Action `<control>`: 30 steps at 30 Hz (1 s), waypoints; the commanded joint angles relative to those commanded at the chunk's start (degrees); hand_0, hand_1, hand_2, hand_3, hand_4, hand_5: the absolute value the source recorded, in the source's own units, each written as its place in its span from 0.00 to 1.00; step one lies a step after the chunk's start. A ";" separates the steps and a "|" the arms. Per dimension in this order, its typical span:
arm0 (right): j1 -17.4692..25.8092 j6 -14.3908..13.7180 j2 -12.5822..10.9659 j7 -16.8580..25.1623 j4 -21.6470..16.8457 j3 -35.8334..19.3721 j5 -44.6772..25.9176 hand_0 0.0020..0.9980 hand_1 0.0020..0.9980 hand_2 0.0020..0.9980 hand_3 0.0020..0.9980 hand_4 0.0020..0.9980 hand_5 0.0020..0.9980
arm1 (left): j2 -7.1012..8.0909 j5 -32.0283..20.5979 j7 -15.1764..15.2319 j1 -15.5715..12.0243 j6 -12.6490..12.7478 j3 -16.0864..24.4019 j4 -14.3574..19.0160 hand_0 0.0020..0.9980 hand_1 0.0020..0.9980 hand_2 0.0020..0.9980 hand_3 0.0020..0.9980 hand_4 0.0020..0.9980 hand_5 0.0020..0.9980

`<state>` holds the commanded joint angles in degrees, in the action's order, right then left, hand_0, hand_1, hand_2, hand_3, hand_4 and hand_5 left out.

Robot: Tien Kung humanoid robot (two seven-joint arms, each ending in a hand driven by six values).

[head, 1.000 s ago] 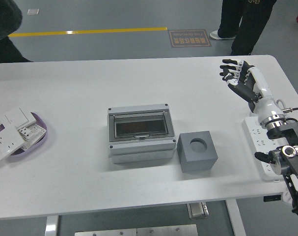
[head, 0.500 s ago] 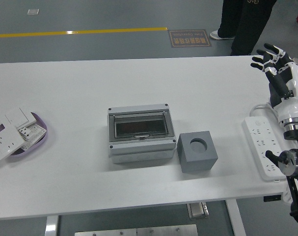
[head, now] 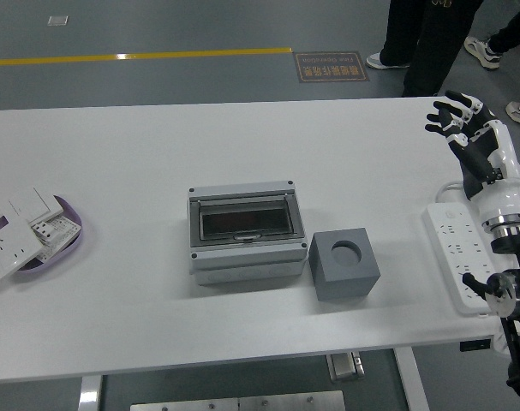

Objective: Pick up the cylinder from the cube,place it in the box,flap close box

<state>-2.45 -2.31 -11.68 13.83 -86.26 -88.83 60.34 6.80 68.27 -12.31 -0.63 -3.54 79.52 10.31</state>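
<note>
White tabletop point(head: 140, 171) carries a box point(head: 245, 231) at its centre, flap down, and a cube point(head: 343, 264) just beside it, its round socket empty. No cylinder shows. At the far right corner the right hand point(head: 467, 135) hangs raised, fingers spread, holding nothing; it has shifted slightly inward since half a second ago.

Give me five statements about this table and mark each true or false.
1. The right hand holds nothing. True.
2. A cylinder stands in the cube. False: its round hole shows empty.
3. The cube sits right of the box. True.
4. The box's clear lid is raised. False: it lies closed.
5. The power strip lies at the table's left edge. False: it lies at the right edge.
</note>
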 joint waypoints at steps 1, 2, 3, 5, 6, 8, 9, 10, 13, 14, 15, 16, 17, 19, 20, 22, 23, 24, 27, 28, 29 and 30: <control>0.09 -0.07 -0.10 -0.06 -0.08 -0.26 0.16 0.62 0.64 0.63 0.66 0.70 0.14 | 0.05 -0.23 0.08 0.03 0.02 -0.14 0.00 0.63 0.66 0.58 0.65 0.71 0.32; 0.17 -0.16 -0.21 -0.10 -0.15 -0.48 0.29 0.62 0.64 0.63 0.66 0.70 0.14 | 0.10 -0.45 0.18 0.05 0.03 -0.30 0.00 0.63 0.66 0.58 0.65 0.71 0.32; 0.28 -0.29 -0.36 -0.11 -0.24 -0.73 0.41 0.62 0.64 0.63 0.66 0.70 0.14 | 0.17 -0.76 0.30 0.08 0.05 -0.51 0.00 0.63 0.66 0.58 0.65 0.71 0.32; 0.57 -0.64 -0.65 -0.06 -0.44 -1.16 0.59 0.62 0.64 0.63 0.66 0.70 0.14 | 0.32 -1.07 0.35 0.13 0.09 -0.66 0.00 0.63 0.66 0.58 0.65 0.71 0.32; 0.71 -0.85 -0.81 0.03 -0.53 -1.32 0.55 0.62 0.64 0.63 0.66 0.70 0.14 | 0.36 -1.02 0.24 0.12 0.12 -0.50 0.00 0.63 0.66 0.58 0.65 0.71 0.32; 0.93 -1.22 -1.03 0.21 -0.67 -1.57 0.43 0.62 0.64 0.63 0.65 0.67 0.11 | 0.41 -0.66 -0.08 0.10 0.14 -0.12 0.00 0.63 0.66 0.58 0.65 0.71 0.32; 1.10 -1.56 -1.11 0.40 -0.76 -1.78 0.29 0.62 0.64 0.63 0.65 0.67 0.11 | 0.47 -0.42 -0.25 0.12 0.12 0.02 0.00 0.63 0.66 0.58 0.65 0.71 0.32; 1.24 -1.80 -1.14 0.56 -0.78 -1.95 0.16 0.62 0.64 0.63 0.65 0.67 0.11 | 0.52 -0.31 -0.31 0.16 0.13 0.12 0.00 0.63 0.66 0.58 0.65 0.71 0.32; 1.74 -2.30 -1.19 0.81 -0.67 -2.44 -0.18 0.61 0.63 0.63 0.64 0.67 0.12 | 0.69 -0.54 -0.09 0.30 0.13 -0.16 0.00 0.63 0.66 0.58 0.65 0.71 0.32; 2.04 -2.45 -1.19 0.83 -0.62 -2.65 -0.29 0.61 0.63 0.63 0.64 0.67 0.12 | 0.74 -0.76 0.09 0.37 0.11 -0.44 0.00 0.63 0.66 0.58 0.65 0.71 0.32; 2.22 -2.54 -1.19 0.83 -0.60 -2.78 -0.32 0.61 0.63 0.63 0.64 0.67 0.12 | 0.76 -0.89 0.20 0.41 0.10 -0.60 0.00 0.63 0.66 0.58 0.65 0.71 0.32; 2.40 -2.64 -1.20 0.81 -0.61 -2.95 -0.29 0.61 0.63 0.63 0.64 0.67 0.12 | 0.76 -0.99 0.30 0.45 0.09 -0.74 0.00 0.63 0.66 0.58 0.65 0.71 0.32; 2.57 -2.77 -1.20 0.78 -0.61 -3.17 -0.24 0.61 0.63 0.63 0.64 0.67 0.12 | 0.73 -1.08 0.37 0.49 0.08 -0.86 0.00 0.63 0.66 0.58 0.65 0.71 0.32; 2.79 -3.02 -1.22 0.75 -0.65 -3.66 -0.16 0.60 0.62 0.62 0.63 0.67 0.11 | 0.65 -1.11 0.40 0.52 0.05 -0.98 0.00 0.63 0.66 0.58 0.65 0.71 0.32; 2.86 -3.11 -1.22 0.77 -0.67 -3.90 -0.13 0.60 0.62 0.62 0.63 0.67 0.11 | 0.61 -1.09 0.38 0.53 0.04 -0.98 0.00 0.63 0.66 0.58 0.65 0.71 0.32; 3.06 -3.29 -1.20 0.84 -0.83 -4.51 -0.08 0.60 0.62 0.62 0.63 0.67 0.11 | 0.60 -1.05 0.27 0.50 0.07 -0.88 0.00 0.63 0.66 0.58 0.65 0.71 0.32; 3.13 -3.34 -1.17 0.86 -0.89 -4.72 -0.07 0.60 0.62 0.62 0.63 0.67 0.11 | 0.61 -1.05 0.23 0.49 0.08 -0.85 0.00 0.63 0.66 0.58 0.65 0.71 0.32; 3.20 -3.38 -1.14 0.89 -0.95 -4.90 -0.06 0.60 0.62 0.62 0.63 0.67 0.11 | 0.62 -1.07 0.19 0.49 0.09 -0.83 0.00 0.63 0.66 0.58 0.65 0.71 0.32; 3.26 -3.51 -1.05 0.98 -1.20 -5.49 0.00 0.59 0.61 0.61 0.63 0.67 0.11 | 0.77 -0.94 0.03 0.61 0.13 -0.61 0.00 0.63 0.66 0.58 0.65 0.71 0.32; 3.21 -3.54 -1.03 0.98 -1.27 -5.56 0.05 0.59 0.61 0.61 0.63 0.67 0.11 | 0.82 -0.89 0.01 0.66 0.13 -0.54 0.00 0.63 0.66 0.58 0.65 0.71 0.32; 3.14 -3.58 -1.01 0.99 -1.37 -5.57 0.13 0.59 0.61 0.61 0.63 0.67 0.11 | 0.87 -0.86 0.00 0.73 0.13 -0.49 0.00 0.63 0.66 0.58 0.65 0.71 0.32; 3.09 -3.61 -1.01 0.99 -1.44 -5.56 0.17 0.59 0.61 0.61 0.63 0.67 0.11 | 0.91 -0.86 0.01 0.76 0.12 -0.50 0.00 0.63 0.66 0.58 0.65 0.71 0.32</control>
<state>0.64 -5.92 -12.70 14.82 -87.70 -94.39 60.52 7.71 67.40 -12.30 0.14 -3.42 79.02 10.31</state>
